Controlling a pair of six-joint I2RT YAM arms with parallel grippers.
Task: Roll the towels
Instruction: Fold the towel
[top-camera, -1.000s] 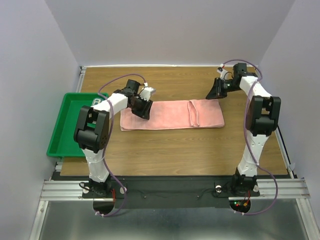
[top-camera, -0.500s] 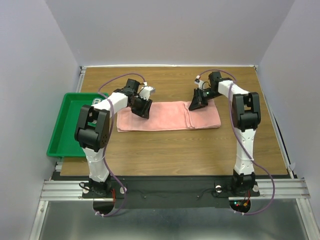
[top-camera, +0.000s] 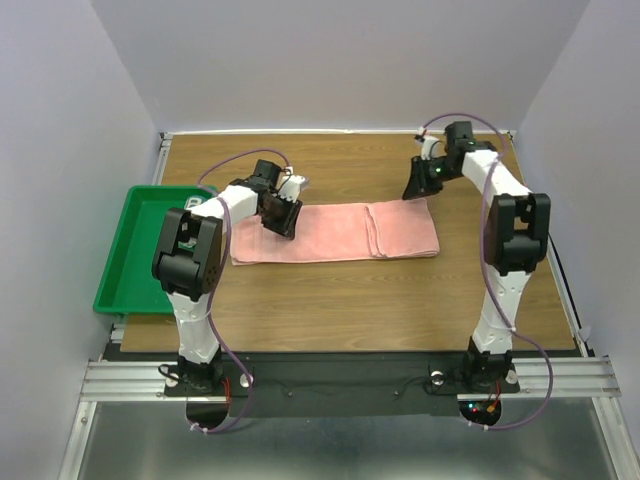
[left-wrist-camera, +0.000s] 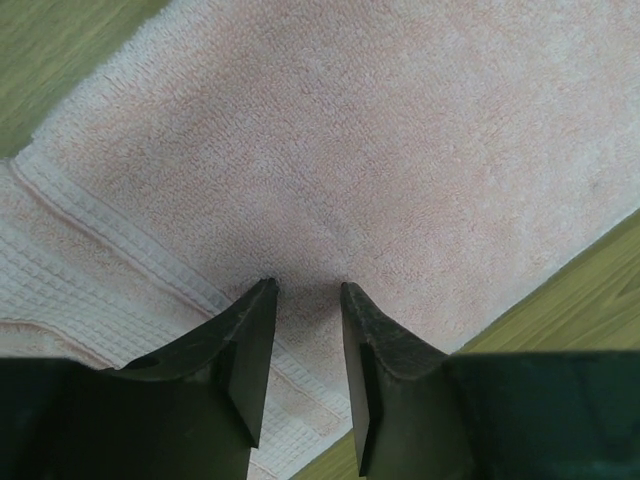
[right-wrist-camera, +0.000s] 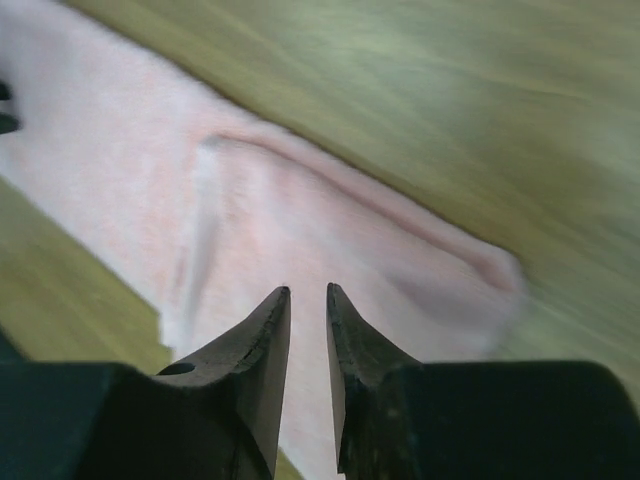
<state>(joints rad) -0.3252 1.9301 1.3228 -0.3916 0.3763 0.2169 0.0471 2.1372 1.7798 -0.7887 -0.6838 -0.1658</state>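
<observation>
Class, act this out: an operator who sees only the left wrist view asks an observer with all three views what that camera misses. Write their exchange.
Operator: I see the left tool over a pink towel. Where is the other one?
Observer: The right tool hangs by the towel's far right corner, holding nothing.
Operator: Is it rolled yet?
Observer: No. It lies flat, with only its right end folded over.
Operator: Anything else nearby?
Observer: A green tray, left of the towel.
</observation>
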